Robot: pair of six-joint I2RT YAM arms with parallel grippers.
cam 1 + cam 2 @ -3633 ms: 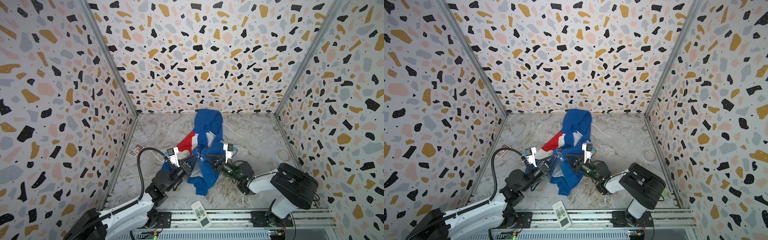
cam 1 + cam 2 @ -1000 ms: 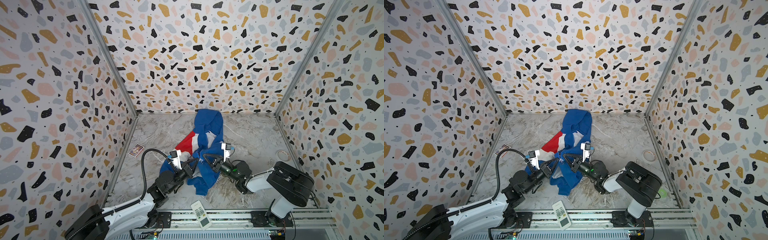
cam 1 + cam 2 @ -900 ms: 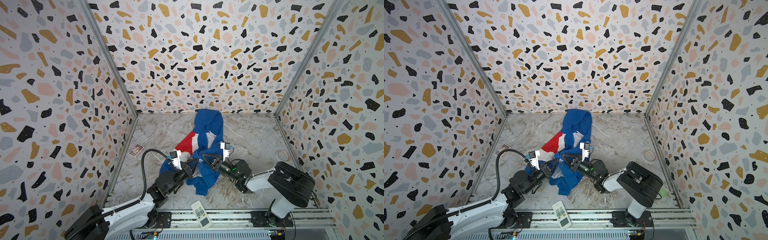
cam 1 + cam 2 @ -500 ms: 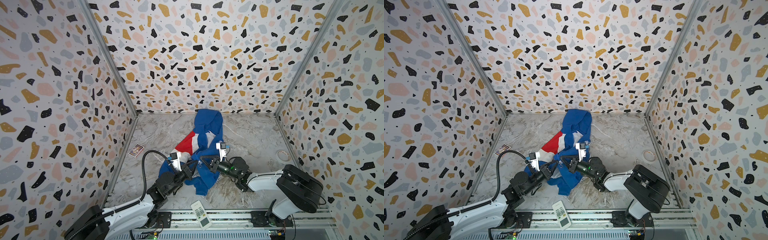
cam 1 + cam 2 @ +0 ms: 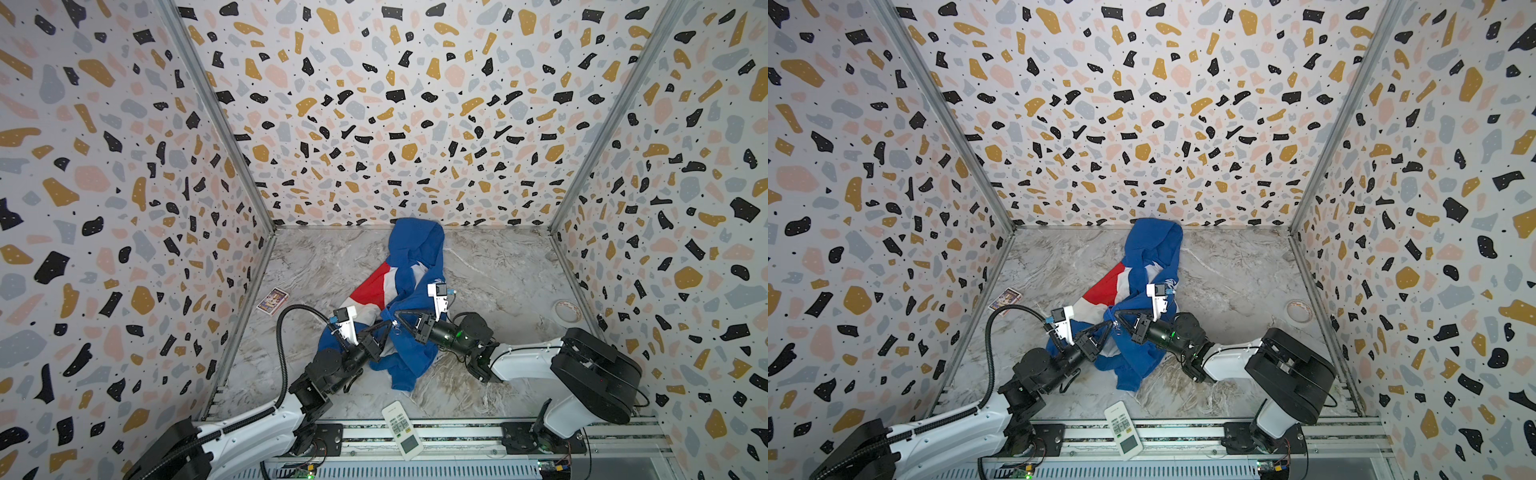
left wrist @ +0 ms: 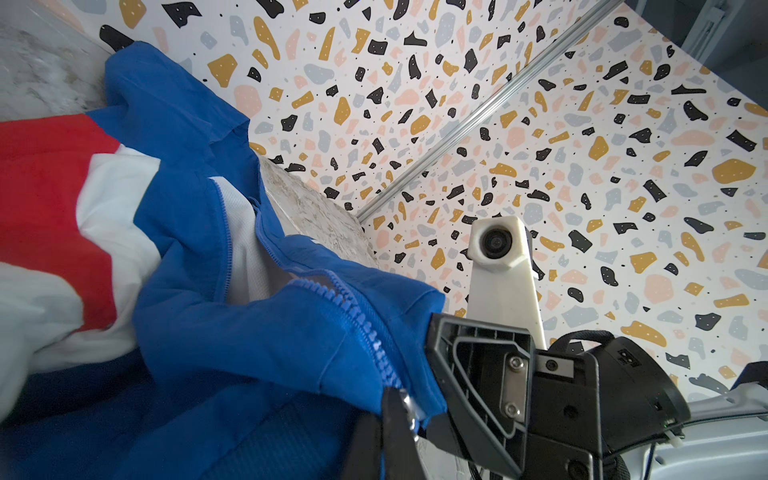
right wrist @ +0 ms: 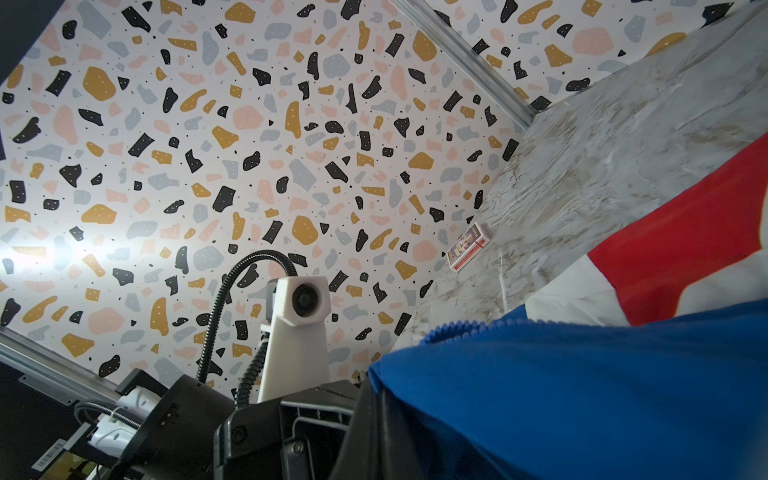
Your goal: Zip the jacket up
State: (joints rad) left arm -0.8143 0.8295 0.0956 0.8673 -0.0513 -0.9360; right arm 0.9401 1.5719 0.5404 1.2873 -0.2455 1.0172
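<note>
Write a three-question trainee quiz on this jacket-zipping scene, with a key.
1. True or false: the jacket is fully zipped.
2. Which thing lies across the front rail? A) remote control B) mug C) spoon
3. Fill in: the left gripper and the right gripper are both ___ on the jacket's blue fabric.
Key: 1 false, the zipper teeth are apart in the left wrist view; 2 A; 3 shut.

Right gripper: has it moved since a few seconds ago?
Yes. The right gripper has shifted left, away from the tape ring, toward the left gripper.
</note>
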